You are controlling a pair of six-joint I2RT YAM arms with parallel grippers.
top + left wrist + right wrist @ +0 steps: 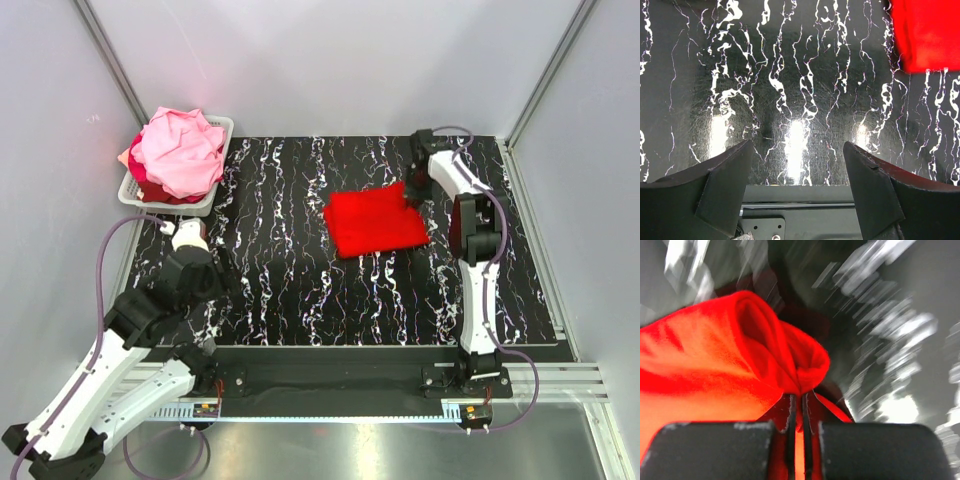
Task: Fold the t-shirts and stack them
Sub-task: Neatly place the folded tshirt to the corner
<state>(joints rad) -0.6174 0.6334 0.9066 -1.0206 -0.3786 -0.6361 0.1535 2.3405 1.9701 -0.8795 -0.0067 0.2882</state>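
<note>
- We're seeing the red t-shirt (375,224) lying folded flat on the black marbled mat (270,260), right of centre.
- R gripper (410,192) is sitting at the shirt's far-right corner. On its wrist cam the fingers (715,450) are pinching a bunched fold of red fabric, jaws closed tight on it.
- L gripper (797,150) is hovering over bare mat near the front-left, fingers spread wide and gripping nothing. The red shirt is well apart from it.
- Pink t-shirts (182,150) are lying heaped in the white basket (170,205) at the far-left corner.
</note>
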